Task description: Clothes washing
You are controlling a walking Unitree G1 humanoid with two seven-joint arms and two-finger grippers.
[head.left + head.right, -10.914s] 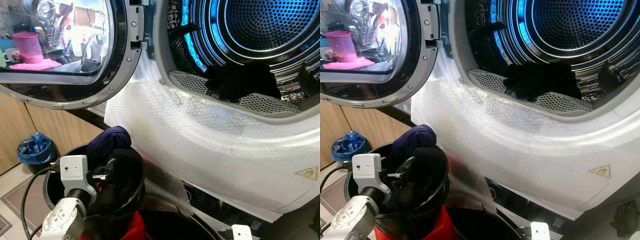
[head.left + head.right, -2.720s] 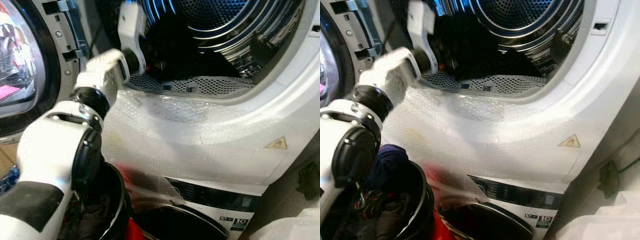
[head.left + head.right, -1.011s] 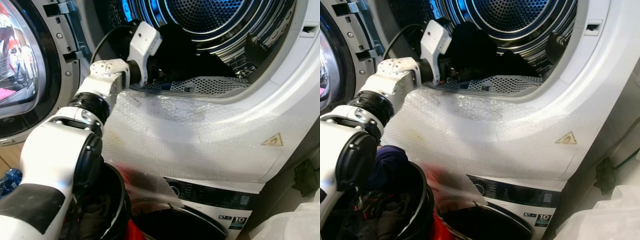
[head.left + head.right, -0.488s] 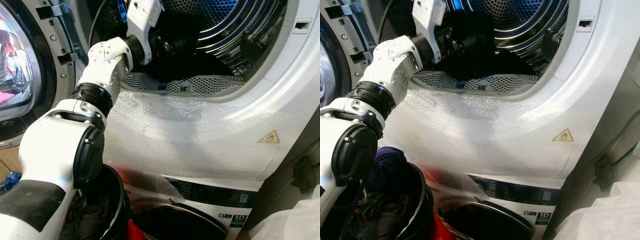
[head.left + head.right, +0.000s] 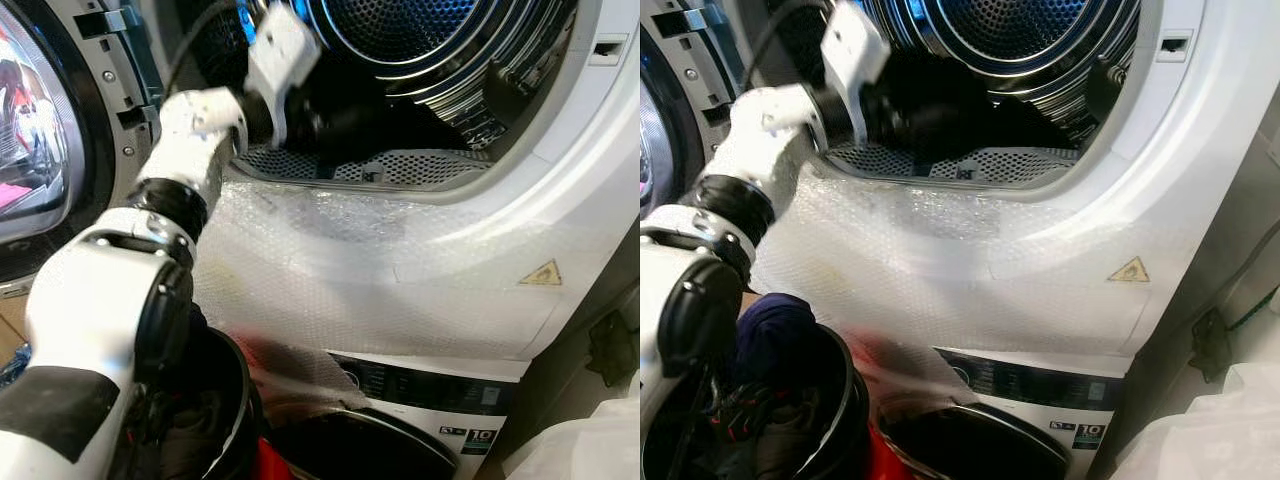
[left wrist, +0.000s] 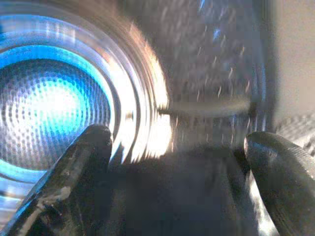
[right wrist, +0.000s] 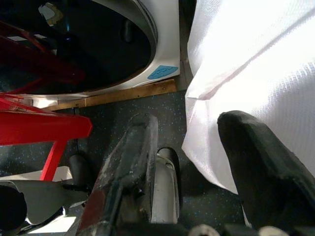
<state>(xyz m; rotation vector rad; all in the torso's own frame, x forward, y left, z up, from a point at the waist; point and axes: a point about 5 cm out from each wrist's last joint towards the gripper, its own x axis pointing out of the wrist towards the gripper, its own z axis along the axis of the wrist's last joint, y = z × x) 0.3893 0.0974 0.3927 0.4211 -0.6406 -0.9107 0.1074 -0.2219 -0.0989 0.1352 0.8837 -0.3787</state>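
The left end effector (image 6: 172,162) is inside the drum (image 5: 420,30) with its fingers wide over dark clothes (image 5: 940,110) at 12 o'clock, so loading looks underway; next, more clothes from the basket (image 5: 830,400) at 7 o'clock.

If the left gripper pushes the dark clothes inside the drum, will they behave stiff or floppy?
Probably floppy: the dark clothes lie slumped in a shapeless heap at the drum mouth. They would likely bunch and fold rather than slide as one piece. The left gripper, fingers spread wide, may need to shove deep.
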